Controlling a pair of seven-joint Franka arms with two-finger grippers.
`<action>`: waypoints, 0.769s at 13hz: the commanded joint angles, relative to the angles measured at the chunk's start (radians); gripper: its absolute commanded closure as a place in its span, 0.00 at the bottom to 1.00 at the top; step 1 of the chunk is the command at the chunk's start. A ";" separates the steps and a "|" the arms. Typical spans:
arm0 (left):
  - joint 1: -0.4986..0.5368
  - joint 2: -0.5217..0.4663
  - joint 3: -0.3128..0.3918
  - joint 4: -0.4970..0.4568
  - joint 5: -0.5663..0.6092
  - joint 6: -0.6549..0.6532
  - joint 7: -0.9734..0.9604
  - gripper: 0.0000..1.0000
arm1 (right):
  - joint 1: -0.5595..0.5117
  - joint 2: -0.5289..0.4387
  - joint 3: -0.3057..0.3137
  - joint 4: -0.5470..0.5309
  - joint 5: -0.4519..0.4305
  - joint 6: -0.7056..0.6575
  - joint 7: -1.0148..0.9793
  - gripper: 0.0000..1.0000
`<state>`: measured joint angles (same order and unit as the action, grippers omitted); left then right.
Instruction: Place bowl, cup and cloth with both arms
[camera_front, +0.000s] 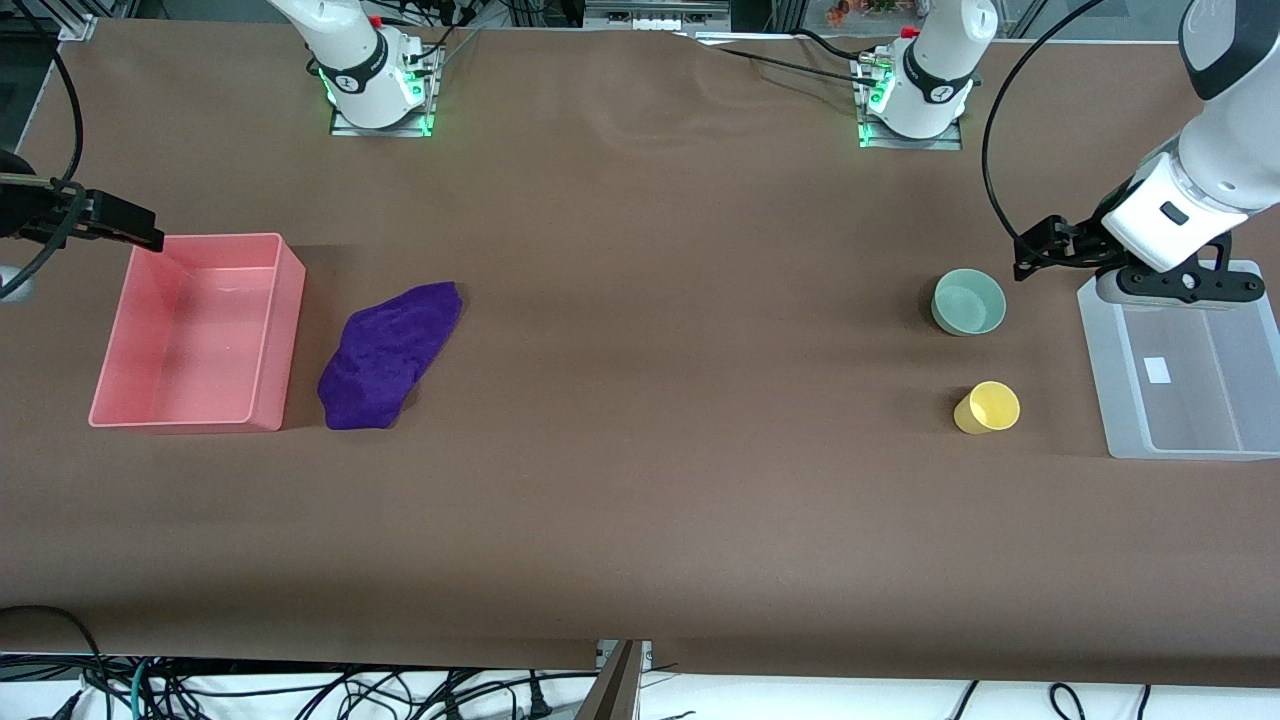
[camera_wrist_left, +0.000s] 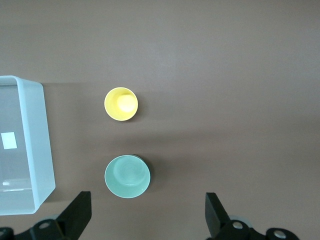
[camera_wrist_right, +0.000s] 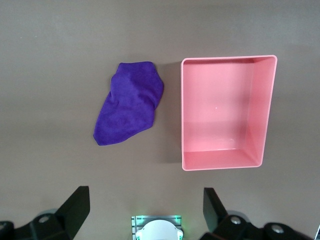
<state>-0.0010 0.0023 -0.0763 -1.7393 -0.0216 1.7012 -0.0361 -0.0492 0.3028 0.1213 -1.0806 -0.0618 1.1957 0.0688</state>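
Nothing moved yet, by the look of it. Cloth (camera_front: 390, 355) lies crumpled on the table just beside the pink bin (camera_front: 196, 333); soft, limp, best pinched at a raised fold. Bowl (camera_front: 968, 301) and cup (camera_front: 987, 407) stand upright near the clear bin (camera_front: 1182, 358), bowl farther from the camera; both probably light, smooth plastic, so grip the rim. Left gripper (camera_wrist_left: 146, 220) hangs spread and empty over the clear bin's edge; right gripper (camera_wrist_right: 145, 212), likewise spread and empty, hangs by the pink bin.

Mint bowl (camera_front: 968, 301) upright, yellow cup (camera_front: 987, 408) upright nearby; purple cloth (camera_front: 388, 355) crumpled.
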 joint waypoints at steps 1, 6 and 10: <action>-0.004 0.016 0.003 0.041 -0.021 -0.034 0.001 0.00 | -0.004 -0.002 0.000 0.007 0.000 -0.007 0.000 0.00; -0.004 0.016 0.003 0.041 -0.020 -0.040 0.001 0.00 | -0.001 -0.001 0.001 0.007 0.002 -0.001 -0.001 0.00; -0.004 0.016 0.000 0.041 -0.020 -0.052 -0.001 0.00 | -0.001 -0.001 0.000 0.007 0.003 0.001 -0.003 0.00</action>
<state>-0.0025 0.0044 -0.0786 -1.7291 -0.0216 1.6812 -0.0361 -0.0494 0.3031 0.1208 -1.0806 -0.0617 1.1957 0.0692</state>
